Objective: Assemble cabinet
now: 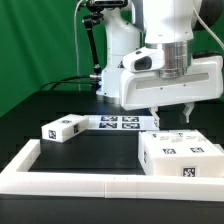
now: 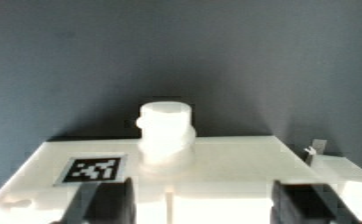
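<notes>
The jaws stand open, both fingers (image 2: 100, 204) spread apart and gripping nothing. They hang close above the top face of the cabinet box (image 1: 180, 158). From the box's side a short white peg (image 2: 165, 130) sticks out level beside a marker tag (image 2: 98, 170). The box rests on the table (image 1: 100, 150) at the exterior view's right, just inside the white rail (image 1: 90, 186). A smaller cabinet block (image 1: 60, 128) lies well apart at the exterior view's left, just beside the marker board (image 1: 118, 123).

Lit brightly from above; soft shadows on the black table (image 1: 80, 155), white cabinet (image 1: 180, 155) nearly washed out. Soft, grainy blur across the wrist view.
</notes>
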### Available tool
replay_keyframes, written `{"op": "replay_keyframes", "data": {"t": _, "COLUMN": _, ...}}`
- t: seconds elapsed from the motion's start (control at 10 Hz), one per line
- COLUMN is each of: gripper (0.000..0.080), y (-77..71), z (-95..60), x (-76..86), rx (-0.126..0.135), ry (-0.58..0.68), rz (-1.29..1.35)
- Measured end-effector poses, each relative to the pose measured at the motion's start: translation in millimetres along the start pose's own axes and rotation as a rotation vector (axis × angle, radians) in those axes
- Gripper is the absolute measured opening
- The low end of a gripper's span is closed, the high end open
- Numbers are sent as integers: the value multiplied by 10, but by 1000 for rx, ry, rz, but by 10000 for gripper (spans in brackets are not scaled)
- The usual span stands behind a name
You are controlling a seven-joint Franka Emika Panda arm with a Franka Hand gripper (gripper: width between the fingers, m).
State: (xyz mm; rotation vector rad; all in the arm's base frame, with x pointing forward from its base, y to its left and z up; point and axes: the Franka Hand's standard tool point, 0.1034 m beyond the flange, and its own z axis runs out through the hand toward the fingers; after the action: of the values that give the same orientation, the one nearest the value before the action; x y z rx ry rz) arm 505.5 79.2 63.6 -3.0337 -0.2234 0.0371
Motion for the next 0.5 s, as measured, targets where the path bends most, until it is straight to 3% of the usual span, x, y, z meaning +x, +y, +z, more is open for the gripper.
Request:
{"op": "replay_keyframes", "data": {"t": 0.2, "gripper": 368, "y": -7, "z": 2, "x": -1, "rx": 0, "ry": 0, "rz": -1}}
{"op": "replay_keyframes", "data": {"t": 0.4, "gripper": 680, "y": -1, "z": 52, "x": -65, "rx": -1, "ry": 2, "rz": -1}}
{"op": "replay_keyframes", "data": {"t": 0.5, "gripper": 680, "y": 3, "z": 109, "x": -148, "rx": -3, "ry": 1, "rz": 1}}
